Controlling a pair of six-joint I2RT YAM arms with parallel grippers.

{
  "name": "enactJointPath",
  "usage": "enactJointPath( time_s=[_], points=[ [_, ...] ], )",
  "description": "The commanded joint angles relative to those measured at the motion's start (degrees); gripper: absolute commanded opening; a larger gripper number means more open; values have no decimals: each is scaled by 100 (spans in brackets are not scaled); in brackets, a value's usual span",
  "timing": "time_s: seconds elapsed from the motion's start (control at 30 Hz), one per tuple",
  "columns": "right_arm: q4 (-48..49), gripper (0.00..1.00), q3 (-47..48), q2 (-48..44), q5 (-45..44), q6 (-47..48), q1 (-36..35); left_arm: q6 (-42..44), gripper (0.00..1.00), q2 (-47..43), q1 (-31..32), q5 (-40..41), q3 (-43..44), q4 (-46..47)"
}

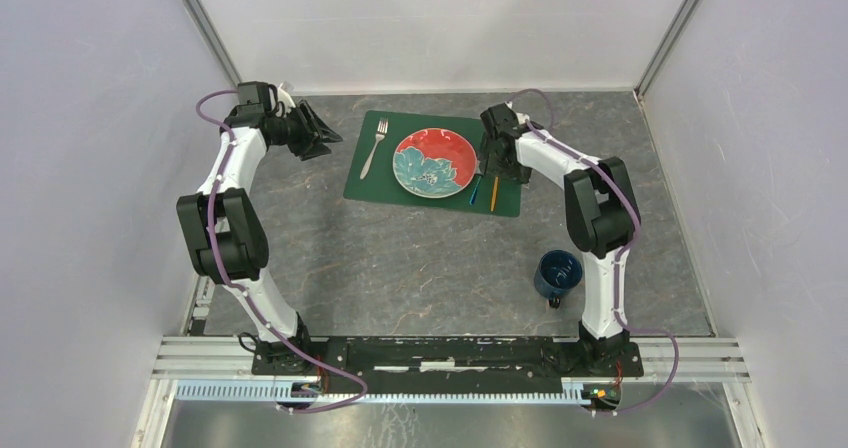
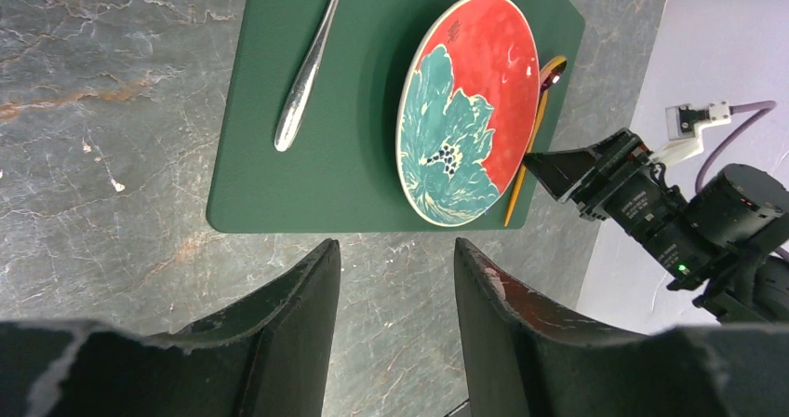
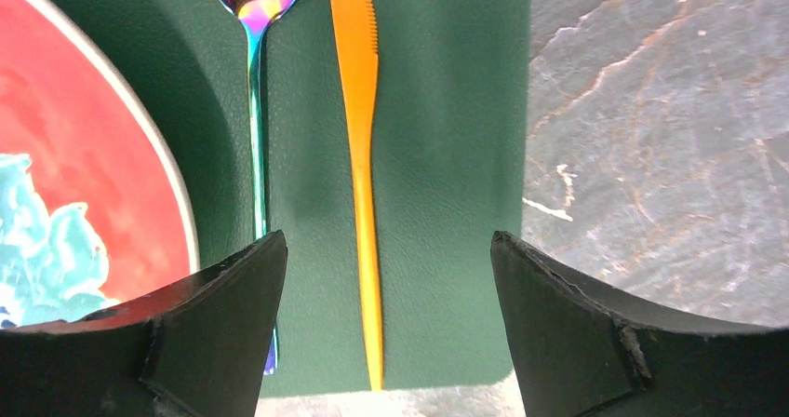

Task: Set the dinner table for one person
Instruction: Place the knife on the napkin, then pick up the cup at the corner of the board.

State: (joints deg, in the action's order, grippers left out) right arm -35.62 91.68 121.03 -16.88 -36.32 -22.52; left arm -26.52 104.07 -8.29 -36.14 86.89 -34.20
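My table [image 1: 430,268] lying flat, filling the cell ahead of both bases, mat [image 1: 385,183] at far centre, long axis left-right, bearing fork [image 1: 374,148], plate [image 1: 435,162], spoon [image 1: 475,190], knife [image 1: 494,194], mug [image 1: 557,274] beside my right arm, left gripper [image 2: 395,249] elbow-bent, parted, empty, beside mat, right gripper [image 3: 386,240] parted, empty, above knife.

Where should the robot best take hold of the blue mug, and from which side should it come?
Take the blue mug by its rim wall, coming straight down with the right hand. It stands upright with the mouth open upward, so one finger fits inside. The handle seems to point to the arm bases; pinch elsewhere.
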Motion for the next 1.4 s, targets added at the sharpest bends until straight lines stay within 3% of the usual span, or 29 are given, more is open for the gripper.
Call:
enactJointPath(
  time_s=[0.0, 0.27, 0.53, 0.67, 1.37],
  points=[
    [-336, 87, 120, -758, -291, 228, -30, 352, 55, -262, -48, -156, 73, 42],
    [-938, 89, -65, -1633, -462, 456, 7, 255, 55, -305, -41, -204, 76, 83],
    [-1478, 84, -740, -2466, -41, 123, -49, 183, 55, -291, -49, -231, 89, 124],
    [-1903, 83, -940, -2864, -262, -58, -178, 165, 55, -278, -48, -230, 52, 124],
    [-3628, 79, -1785, -3980, -696, -1763, -1585, 150, 54, -61, 119, -452, 101, -48]
  ],
)
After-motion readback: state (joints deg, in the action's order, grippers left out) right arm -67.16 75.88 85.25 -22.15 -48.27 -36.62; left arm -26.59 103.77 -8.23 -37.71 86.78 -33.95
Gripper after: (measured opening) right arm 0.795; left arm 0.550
